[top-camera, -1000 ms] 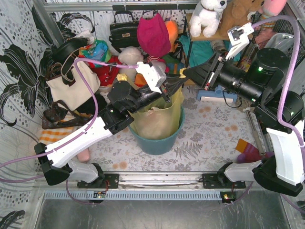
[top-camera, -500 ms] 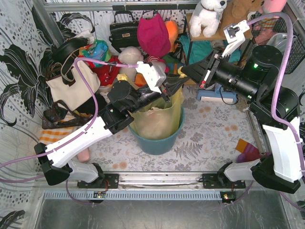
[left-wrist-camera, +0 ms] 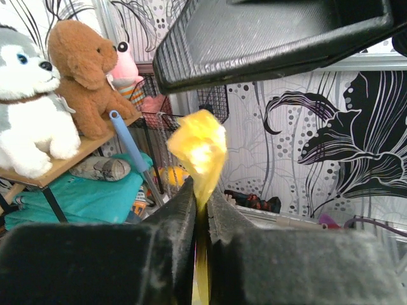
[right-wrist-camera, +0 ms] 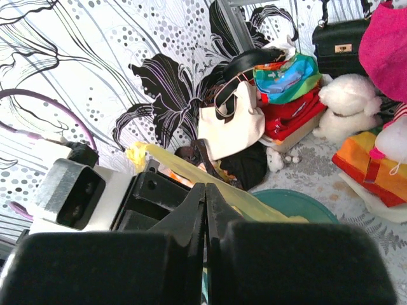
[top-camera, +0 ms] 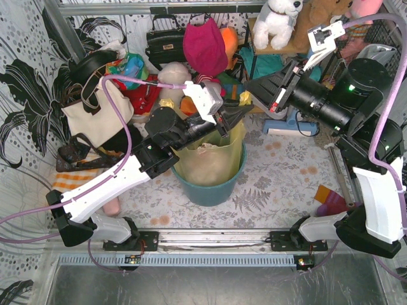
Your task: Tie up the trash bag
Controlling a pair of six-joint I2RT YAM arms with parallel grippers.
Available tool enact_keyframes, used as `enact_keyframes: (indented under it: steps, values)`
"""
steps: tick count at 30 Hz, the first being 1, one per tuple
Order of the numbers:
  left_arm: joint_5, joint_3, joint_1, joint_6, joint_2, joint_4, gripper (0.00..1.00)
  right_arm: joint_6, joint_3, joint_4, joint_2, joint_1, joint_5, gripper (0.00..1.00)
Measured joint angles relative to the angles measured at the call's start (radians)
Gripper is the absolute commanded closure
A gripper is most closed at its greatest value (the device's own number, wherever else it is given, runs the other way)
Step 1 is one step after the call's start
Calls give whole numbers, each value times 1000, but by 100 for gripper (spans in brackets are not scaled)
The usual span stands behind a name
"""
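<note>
The trash bag (top-camera: 210, 159) is being held in the teal bin (top-camera: 213, 192), a rim corner being held loosely by the left gripper (left-wrist-camera: 200, 200); farther right, the right gripper (right-wrist-camera: 205, 194), pressed shut and seemingly empty, is being lifted slightly, so no knot is being started
</note>
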Motion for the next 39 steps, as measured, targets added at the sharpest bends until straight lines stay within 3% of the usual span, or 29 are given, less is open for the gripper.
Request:
enact_keyframes:
  steps: [6, 7, 9, 11, 17, 23, 29, 36, 39]
  values:
    - [-1, 0, 0, -14, 0, -15, 85, 0, -1, 20, 0, 0, 0, 100]
    - [-1, 0, 0, -15, 0, -15, 85, 0, -3, 21, -2, 0, 0, 96]
    - [-1, 0, 0, -15, 0, -16, 86, -1, -7, 21, -5, 0, 1, 78]
    - [-1, 0, 1, -16, 0, -16, 88, -4, -12, 20, -10, 0, 8, 70]
    - [-1, 0, 1, -16, 0, -17, 90, -15, -55, -1, -51, 0, 35, 64]
    - [0, 0, 1, -16, 0, -18, 90, -23, -64, -18, -62, 0, 30, 67]
    - [0, 0, 2, -16, 2, -24, 90, -27, -69, -25, -58, 0, 21, 63]
    - [0, 0, 2, -19, 2, -26, 90, -38, -75, -26, -52, 0, 22, 73]
    - [0, 0, 2, -20, 2, -26, 90, -42, -76, -26, -47, 0, 22, 86]
